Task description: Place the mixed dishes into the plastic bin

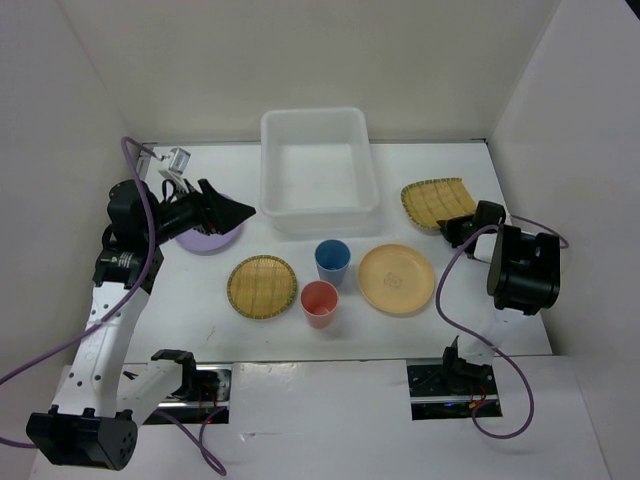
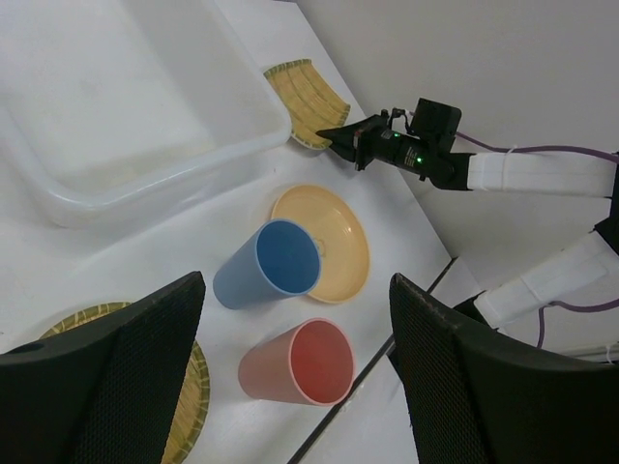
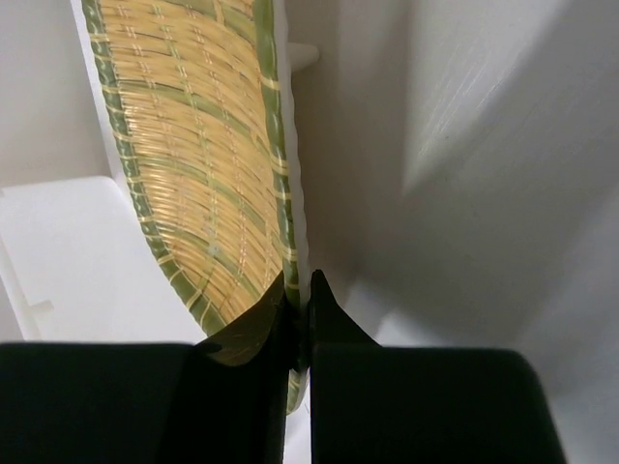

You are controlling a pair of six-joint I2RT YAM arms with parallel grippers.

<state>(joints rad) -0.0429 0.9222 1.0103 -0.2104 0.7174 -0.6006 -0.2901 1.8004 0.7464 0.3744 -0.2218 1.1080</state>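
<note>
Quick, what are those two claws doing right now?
Left gripper: open, holding nothing.
Right gripper: closed on the rim of the woven plate.

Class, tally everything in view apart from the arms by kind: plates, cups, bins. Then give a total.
Plates: 4 (left woven plate, right woven plate, orange plate, lavender plate)
Cups: 2 (blue cup, red cup)
Bins: 1 (bin)
Total: 7

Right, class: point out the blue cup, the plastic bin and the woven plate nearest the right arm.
blue cup (image 1: 332,255), top external view, on its open mouth.
plastic bin (image 1: 320,215), top external view, on its near wall.
woven plate (image 3: 203,174), right wrist view, on its woven middle.
</note>
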